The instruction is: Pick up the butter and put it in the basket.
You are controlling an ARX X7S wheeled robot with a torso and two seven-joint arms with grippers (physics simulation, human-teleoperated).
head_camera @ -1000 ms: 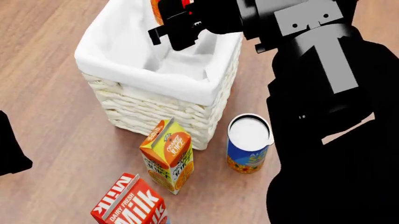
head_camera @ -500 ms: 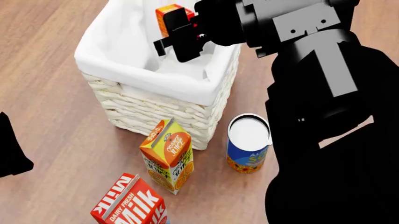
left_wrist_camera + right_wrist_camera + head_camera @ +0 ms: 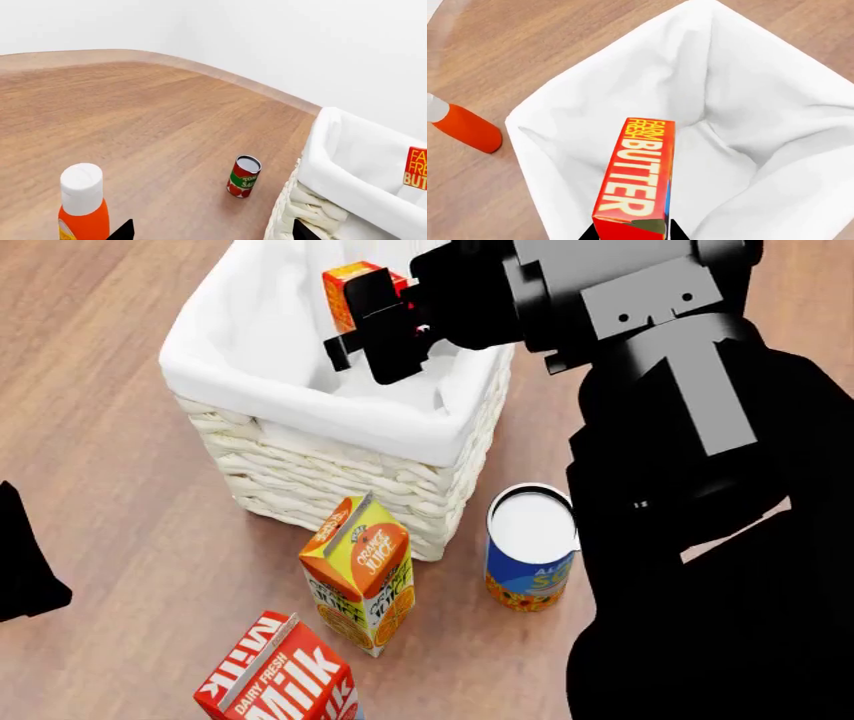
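Observation:
The butter, a small red-orange box, hangs over the open top of the basket in the head view. My right gripper is shut on one end of it. In the right wrist view the butter points away from my right gripper, with the basket's white liner spread beneath it. My left gripper is open with nothing between its fingers, low beside the basket. From there a corner of the butter shows above the rim.
In front of the basket stand an orange juice carton, a blue-labelled can and a milk carton. A tomato can and an orange bottle with a white cap stand on the wooden floor on the basket's far side.
My right gripper has carried the butter further over the basket's opening, so more of the box shows. It has then drifted slightly left. Nothing else has moved.

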